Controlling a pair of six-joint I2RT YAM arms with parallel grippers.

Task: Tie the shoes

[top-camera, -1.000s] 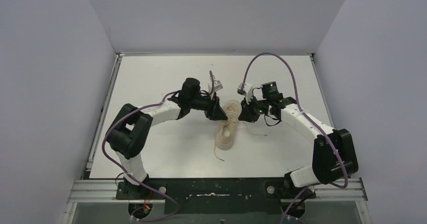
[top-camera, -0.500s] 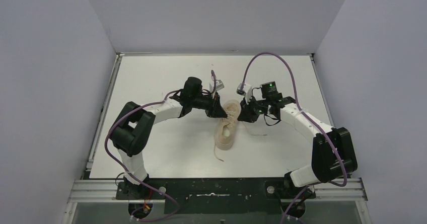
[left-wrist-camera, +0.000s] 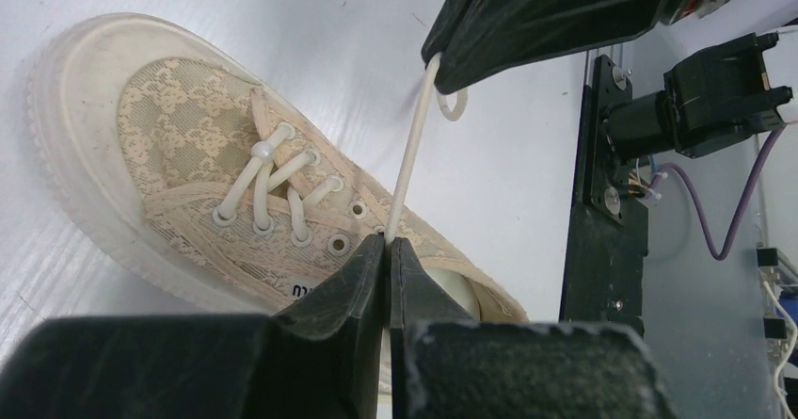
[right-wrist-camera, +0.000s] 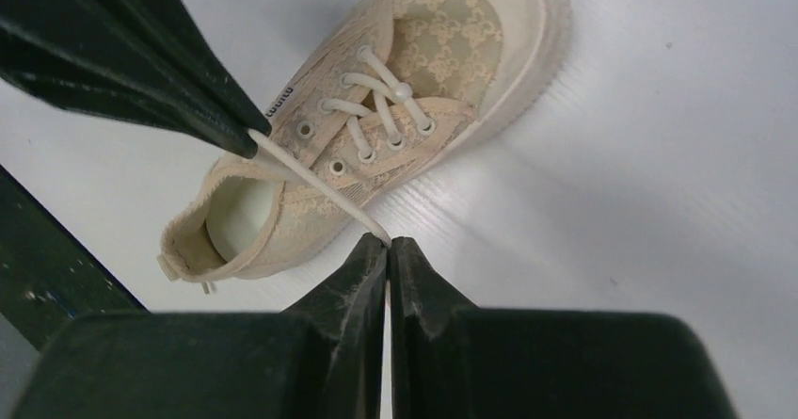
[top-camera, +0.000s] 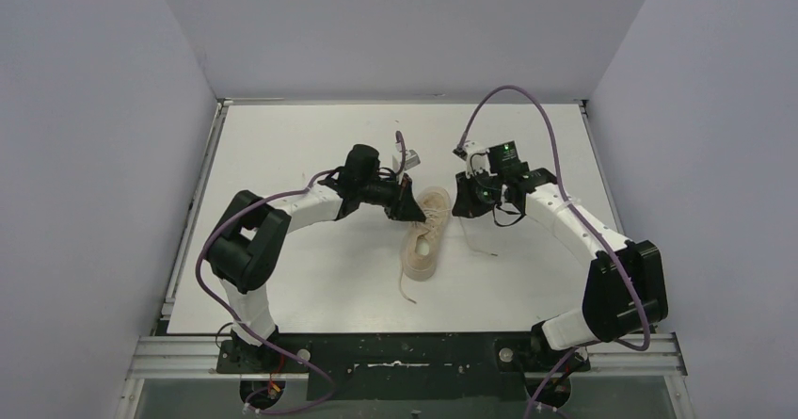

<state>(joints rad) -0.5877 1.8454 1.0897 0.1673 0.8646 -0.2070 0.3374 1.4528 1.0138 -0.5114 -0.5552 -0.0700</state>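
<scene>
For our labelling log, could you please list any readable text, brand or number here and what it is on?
"m…": dark print on the side of the cream sneaker; the remaining letters are too small and blurred to read.
No other text, number or sign is visible.

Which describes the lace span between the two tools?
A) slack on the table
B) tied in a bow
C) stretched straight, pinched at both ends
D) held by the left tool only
C: the wrist views show the lace running straight from the shut left tool to the shut right tool, above the sneaker.
</scene>
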